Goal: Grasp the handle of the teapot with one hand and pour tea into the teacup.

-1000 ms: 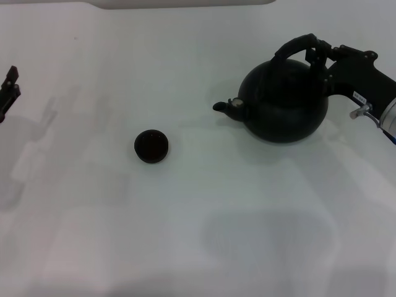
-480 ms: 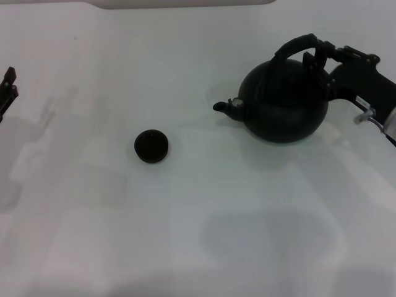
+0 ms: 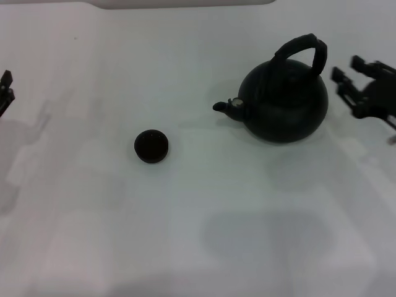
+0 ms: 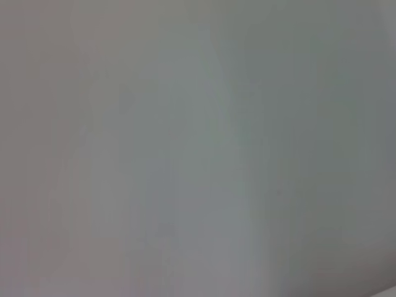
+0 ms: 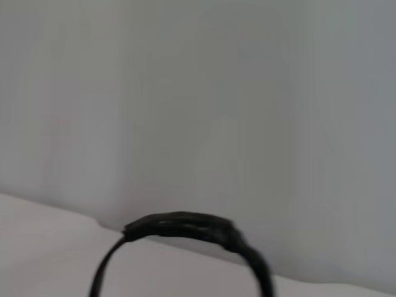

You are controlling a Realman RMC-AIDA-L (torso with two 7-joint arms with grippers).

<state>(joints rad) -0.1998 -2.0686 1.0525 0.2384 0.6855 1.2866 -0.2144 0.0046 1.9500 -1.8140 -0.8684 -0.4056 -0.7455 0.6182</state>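
Your teapot (image 3: 286, 105) stands upright on the table (image 3: 198, 235), toward the right and far side, its spout (image 3: 228, 107) aimed left in the general direction of the teacup (image 3: 151, 146), which sits well apart from it, nearer the table's middle. That facing looks deliberate: a tilt toward the spout would send tea leftward, though the pot would first have to be carried closer to the cup. The handle (image 3: 303, 51) arches free over the lid with nothing around it. Your right gripper (image 3: 352, 83) hangs just beside the pot on its right, clear of the handle, jaws released and spread, grasping nothing; the right wrist view shows the handle's arch (image 5: 185, 228) ahead of it. Your left gripper (image 3: 5, 93) sits parked at the far left edge, and you cannot tell from here how its jaws stand; its wrist view shows only blank surface. Count: one teapot, one handle, one teacup, two grippers. You cannot see whether the cup holds any tea, so judge the pour as unconfirmed.
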